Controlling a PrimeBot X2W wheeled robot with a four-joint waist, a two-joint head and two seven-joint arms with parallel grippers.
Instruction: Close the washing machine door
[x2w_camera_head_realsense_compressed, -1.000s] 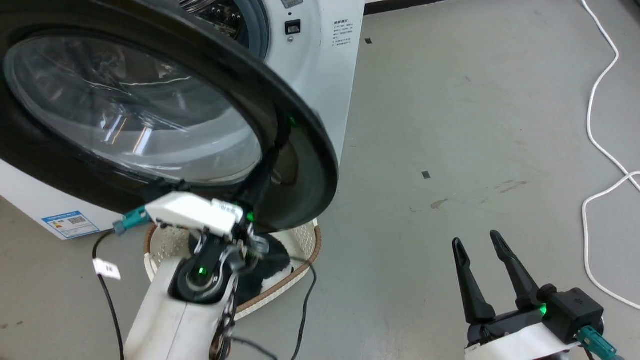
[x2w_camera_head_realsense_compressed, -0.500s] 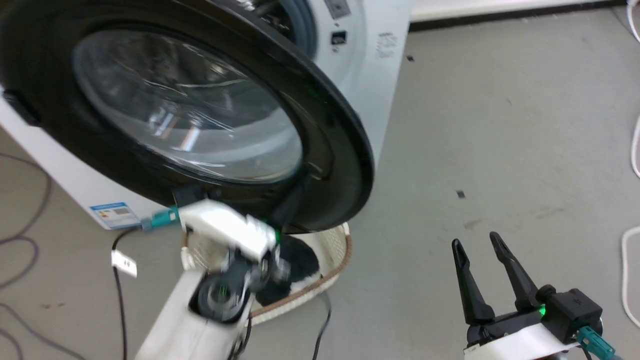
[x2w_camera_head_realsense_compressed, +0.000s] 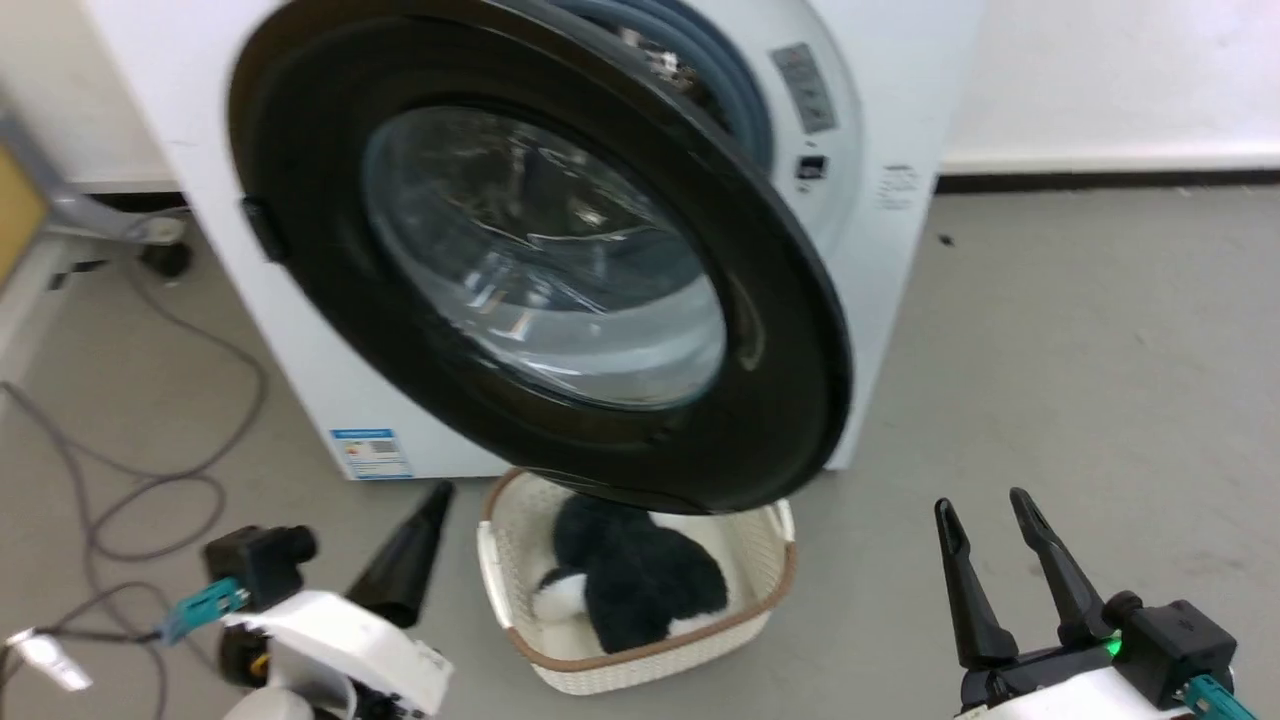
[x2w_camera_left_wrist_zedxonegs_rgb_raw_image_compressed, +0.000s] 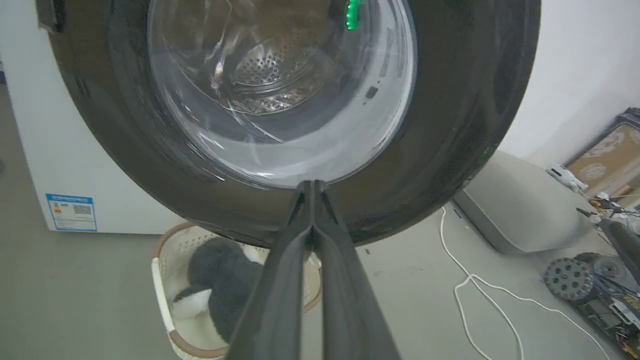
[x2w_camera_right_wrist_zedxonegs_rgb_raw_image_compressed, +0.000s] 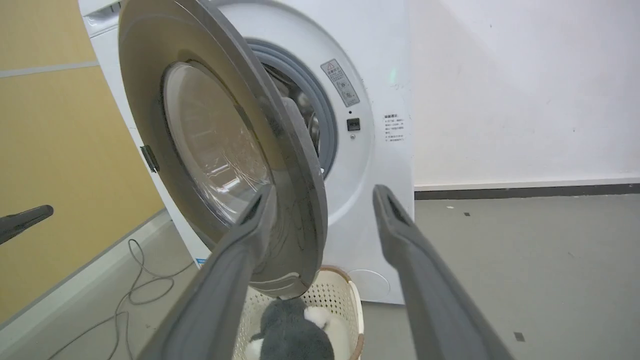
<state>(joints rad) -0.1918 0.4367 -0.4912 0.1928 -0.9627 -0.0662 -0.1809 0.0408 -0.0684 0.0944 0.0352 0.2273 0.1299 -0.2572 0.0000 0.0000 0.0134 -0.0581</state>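
Principally: washing machine door (x2w_camera_head_realsense_compressed: 545, 260), round, with a wide glossy black rim and a bulging clear glass centre; it sits in the upper centre of the head view. It stands ajar, hinged at frame left, its free edge swung out from the machine front at frame right. In the left wrist view the door (x2w_camera_left_wrist_zedxonegs_rgb_raw_image_compressed: 300, 100) spans the top of the frame, and the perforated steel drum (x2w_camera_left_wrist_zedxonegs_rgb_raw_image_compressed: 270, 75) is visible through the glass. In the right wrist view the door (x2w_camera_right_wrist_zedxonegs_rgb_raw_image_compressed: 220, 150) is seen obliquely, left of centre, with an open gap behind it.

Washing machine (x2w_camera_head_realsense_compressed: 885, 270), white, boxy, behind the door. Grey-blue gasket (x2w_camera_head_realsense_compressed: 735, 100) rings the opening, top centre. Blue sticker (x2w_camera_head_realsense_compressed: 372, 453) sits low on the front, left of centre.

Basket (x2w_camera_head_realsense_compressed: 640, 670), cream and perforated, stands on the floor (x2w_camera_head_realsense_compressed: 1050, 350) at bottom centre, directly under the door's lower rim. It contains a plush item (x2w_camera_head_realsense_compressed: 640, 580) (dark, fluffy, with some white).

Left gripper (x2w_camera_head_realsense_compressed: 438, 497), lower left of the head view, just left of the basket: jaws pressed together, nothing between them, clear of the door. In its own view the joined fingertips (x2w_camera_left_wrist_zedxonegs_rgb_raw_image_compressed: 312, 187) point at the door's lower rim.

Right gripper (x2w_camera_head_realsense_compressed: 983, 502), lower right: jaws spread, empty, well apart from the door; the same shows in its own view (x2w_camera_right_wrist_zedxonegs_rgb_raw_image_compressed: 324, 192).

Grey cables (x2w_camera_head_realsense_compressed: 150, 480) lie on the floor at left; a white cable (x2w_camera_left_wrist_zedxonegs_rgb_raw_image_compressed: 480, 285) lies at lower right of the left wrist view.
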